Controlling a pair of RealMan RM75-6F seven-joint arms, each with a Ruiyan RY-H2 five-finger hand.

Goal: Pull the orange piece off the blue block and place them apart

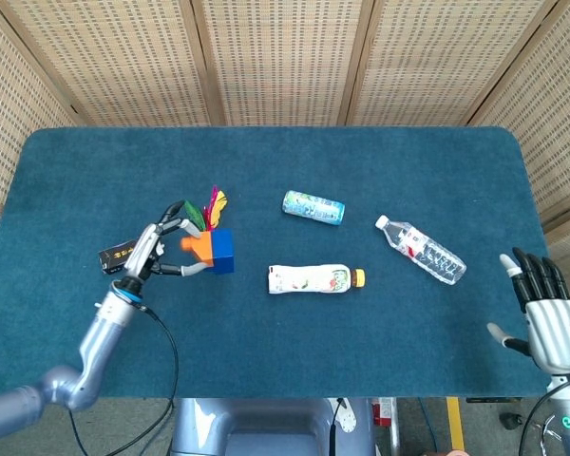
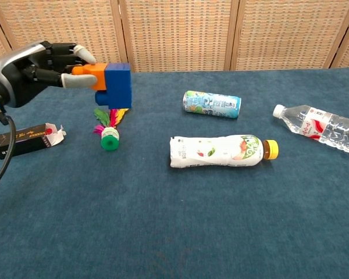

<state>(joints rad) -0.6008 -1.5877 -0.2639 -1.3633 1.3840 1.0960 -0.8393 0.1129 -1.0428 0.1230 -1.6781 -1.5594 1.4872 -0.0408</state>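
My left hand (image 2: 38, 70) (image 1: 161, 249) holds the orange piece (image 2: 91, 76) (image 1: 199, 245) by its end, lifted well above the table. The blue block (image 2: 117, 85) (image 1: 221, 251) is still joined to the orange piece and sticks out to the right of the fingers. My right hand (image 1: 543, 314) is open at the table's right front edge, fingers spread and pointing up, holding nothing. The chest view does not show the right hand.
A feather shuttlecock (image 2: 109, 129) lies just below the lifted block. A small black box (image 2: 24, 140) lies to the left. A white bottle (image 2: 221, 151), a can (image 2: 212, 104) and a clear water bottle (image 2: 319, 128) lie on the blue table (image 1: 285, 351) to the right.
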